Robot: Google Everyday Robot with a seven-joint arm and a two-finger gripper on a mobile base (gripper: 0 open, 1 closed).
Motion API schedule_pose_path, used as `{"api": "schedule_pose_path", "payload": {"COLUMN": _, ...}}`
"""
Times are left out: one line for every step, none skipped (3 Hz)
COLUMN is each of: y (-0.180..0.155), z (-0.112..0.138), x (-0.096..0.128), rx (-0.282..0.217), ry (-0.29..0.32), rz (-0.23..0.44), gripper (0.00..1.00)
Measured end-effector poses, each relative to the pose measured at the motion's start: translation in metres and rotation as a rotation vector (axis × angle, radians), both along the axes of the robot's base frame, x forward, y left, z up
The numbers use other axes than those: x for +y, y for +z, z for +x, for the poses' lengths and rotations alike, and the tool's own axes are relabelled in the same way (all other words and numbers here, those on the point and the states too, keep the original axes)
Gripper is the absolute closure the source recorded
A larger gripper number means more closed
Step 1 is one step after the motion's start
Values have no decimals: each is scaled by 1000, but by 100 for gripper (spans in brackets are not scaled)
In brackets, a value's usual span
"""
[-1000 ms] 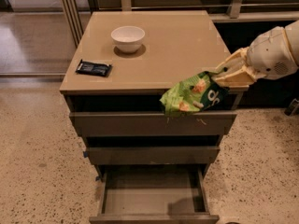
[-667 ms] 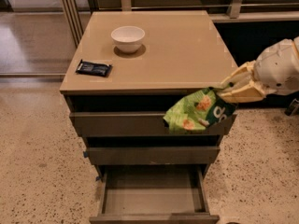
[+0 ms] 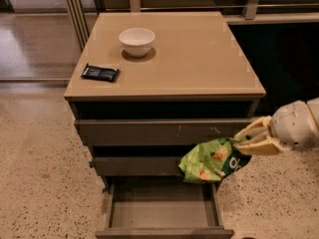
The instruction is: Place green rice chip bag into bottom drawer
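A: Where's the tool (image 3: 242, 142)?
B: Below the front right corner of the table (image 3: 199, 59), pinching the bag (image 3: 208, 161) by its dark end.
A: And the bag?
B: Hanging before the middle drawer (image 3: 134, 166), above the open bottom drawer (image 3: 159, 212), right side.

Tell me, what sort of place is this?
Probably an office or lab space: speckled polished floor, metal-framed glass partition behind, tan three-drawer cabinet. The cream pincer, right of the drawers, holds a crinkled green snack bag above the open bottom drawer.

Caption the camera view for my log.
End effector, at the cabinet's right side, holds the green rice chip bag above the open bottom drawer.
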State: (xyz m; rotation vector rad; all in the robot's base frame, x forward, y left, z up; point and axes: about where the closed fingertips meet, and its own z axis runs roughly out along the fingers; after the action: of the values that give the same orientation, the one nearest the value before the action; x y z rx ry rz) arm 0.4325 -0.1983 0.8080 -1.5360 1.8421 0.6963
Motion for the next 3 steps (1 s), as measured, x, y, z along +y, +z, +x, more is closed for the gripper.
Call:
{"api": "schedule_pose_path", "payload": {"y": -106, "z": -12, "x": -9, "rx": 147, "ry": 44, "rz": 170, "gripper": 100}}
{"api": "schedule_pose_path", "payload": {"y": -119, "z": -12, "x": -7, "rx": 170, "ry": 43, "rz": 188, "gripper": 100}}
{"api": "schedule_pose_path", "payload": {"y": -142, "z": -14, "x": -4, "rx": 181, "ry": 67, "rz": 184, "gripper": 100}}
